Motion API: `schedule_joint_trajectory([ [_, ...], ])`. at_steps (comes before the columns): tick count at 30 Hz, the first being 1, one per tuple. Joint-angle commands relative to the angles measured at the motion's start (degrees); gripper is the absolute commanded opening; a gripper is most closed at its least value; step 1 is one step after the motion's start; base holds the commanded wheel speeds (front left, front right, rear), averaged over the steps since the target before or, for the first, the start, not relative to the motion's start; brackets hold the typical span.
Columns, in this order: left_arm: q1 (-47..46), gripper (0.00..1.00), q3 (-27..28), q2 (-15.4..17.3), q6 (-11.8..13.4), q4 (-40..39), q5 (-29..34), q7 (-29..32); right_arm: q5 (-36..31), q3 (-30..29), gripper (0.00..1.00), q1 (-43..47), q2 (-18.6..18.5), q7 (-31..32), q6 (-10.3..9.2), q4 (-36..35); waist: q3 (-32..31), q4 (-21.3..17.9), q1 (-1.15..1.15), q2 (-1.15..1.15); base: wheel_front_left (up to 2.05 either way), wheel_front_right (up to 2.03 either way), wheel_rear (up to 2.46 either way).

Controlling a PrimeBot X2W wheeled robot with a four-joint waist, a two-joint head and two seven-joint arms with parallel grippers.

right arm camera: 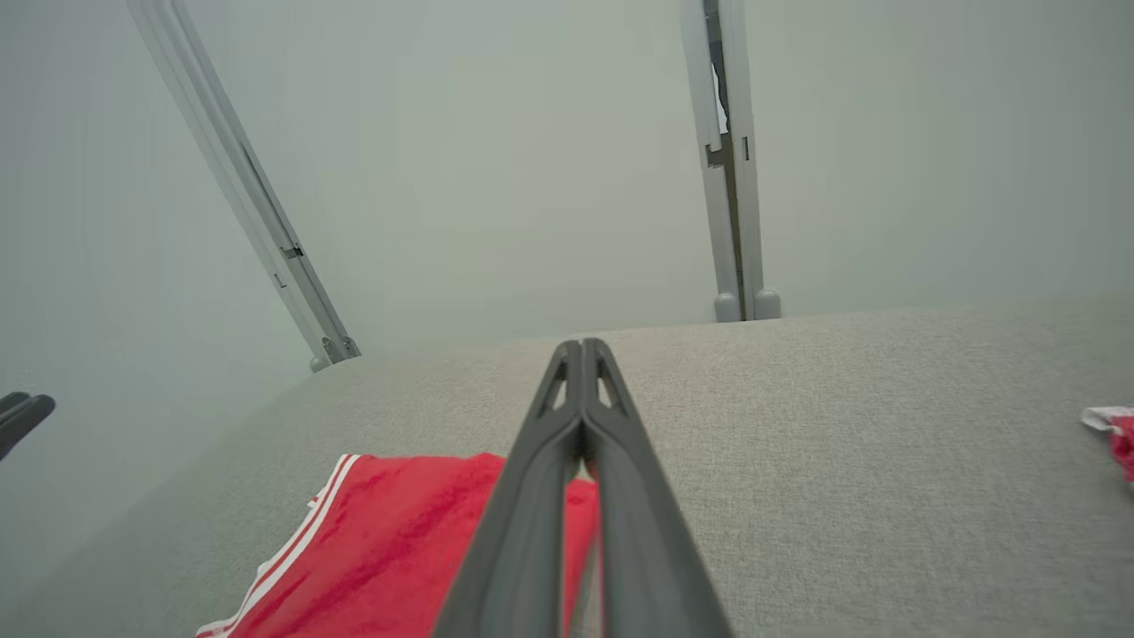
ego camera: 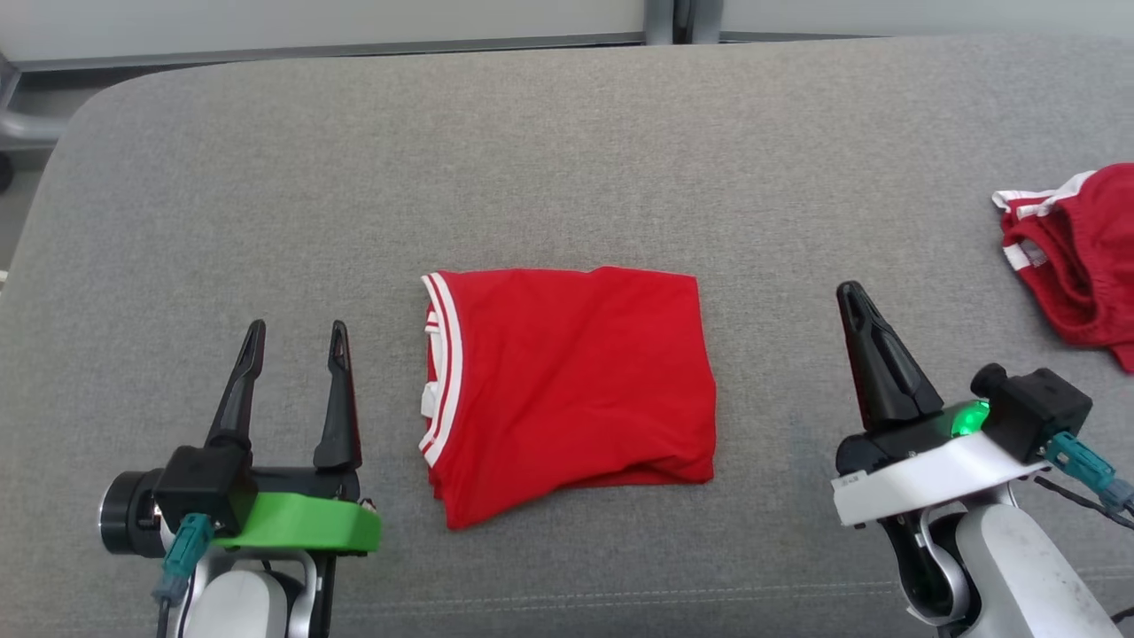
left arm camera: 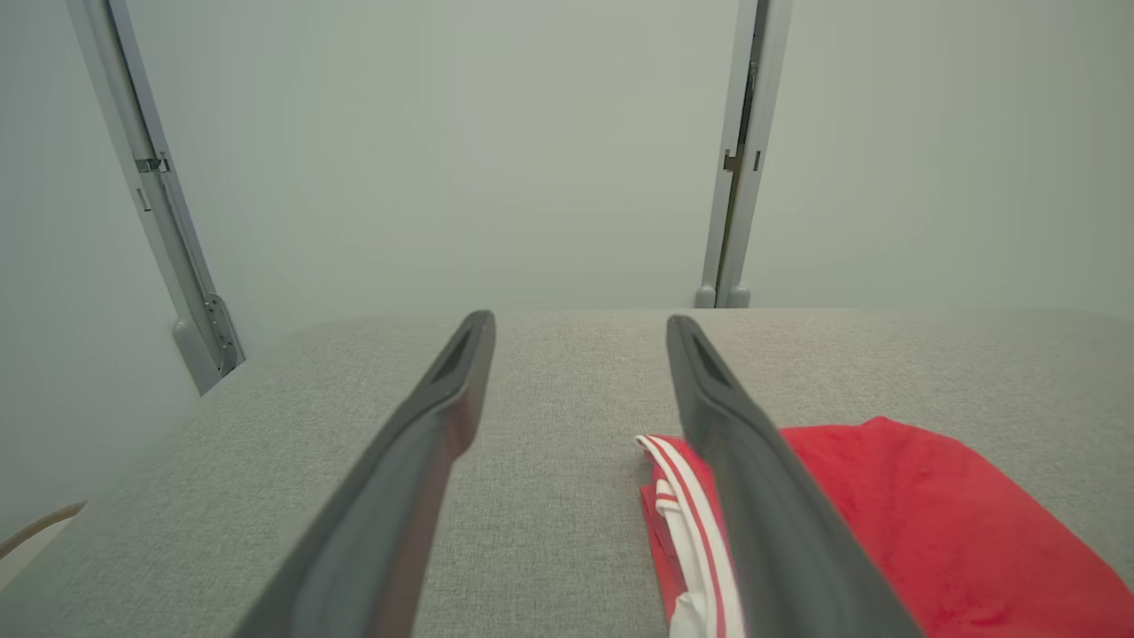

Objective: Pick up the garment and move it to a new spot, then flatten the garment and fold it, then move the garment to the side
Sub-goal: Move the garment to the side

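- garment [ego camera: 571, 390] lies folded mid bench [ego camera: 567, 159], between both arms; fold looks done, side move pending
- left end effector [ego camera: 297, 332] open beside the striped edge; likely staged to grab there
- right end effector [ego camera: 852, 297] closed, empty, clear of cloth
- second garment [ego camera: 1076, 252] far right

The folded garment [ego camera: 571, 390] is laid at the middle of the padded surface [ego camera: 567, 159]. The left gripper [ego camera: 298, 330] is placed just left of it, and the right gripper [ego camera: 852, 297] to its right, both apart from it. A crumpled garment [ego camera: 1081, 248] is laid farther right and slightly farther away.
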Motion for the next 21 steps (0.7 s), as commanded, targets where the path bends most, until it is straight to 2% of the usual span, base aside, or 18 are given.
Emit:
schedule_joint_trajectory([
  [1,1.2,1.00,0.4,0.6,0.1,0.1,0.1,0.0,0.0,-0.8,0.17,1.4,0.2,-0.1,-0.01,-0.5,-1.9,-1.9,0.00,0.00,0.00,0.00,0.00],
  [2,1.4,1.00,0.5,0.7,0.2,0.1,0.2,0.0,-0.1,-1.6,0.35,2.0,0.3,-0.1,-0.01,-0.7,-2.2,-2.3,0.00,0.00,0.00,0.00,0.00],
  [3,1.4,1.00,0.5,0.7,0.2,0.1,0.2,0.0,0.4,-2.3,0.46,2.5,0.7,-0.1,-0.01,-0.8,-2.5,-2.6,0.00,0.00,0.00,0.00,0.00],
  [4,1.6,1.00,0.4,0.8,0.2,0.1,0.2,0.0,0.2,-2.7,0.71,3.1,0.5,-0.1,-0.01,-0.9,-2.8,-2.9,0.00,0.00,0.00,0.00,0.00],
  [5,1.9,1.00,0.5,1.0,0.3,0.1,0.2,0.0,-0.1,-3.3,0.89,3.5,0.4,-0.1,-0.01,-0.9,-3.0,-3.2,0.00,0.00,0.00,0.00,0.00],
  [6,2.2,1.00,0.5,1.2,0.4,0.1,0.3,0.0,-0.1,-3.8,1.00,3.9,0.5,-0.1,-0.01,-0.8,-3.3,-3.5,0.00,0.00,0.00,0.00,0.00],
  [21,7.0,1.00,0.8,2.8,1.7,-0.2,-0.2,0.8,-4.8,-8.3,1.00,10.5,0.2,-0.1,-0.01,1.4,-6.5,-5.4,0.00,0.00,0.00,0.00,0.00],
])
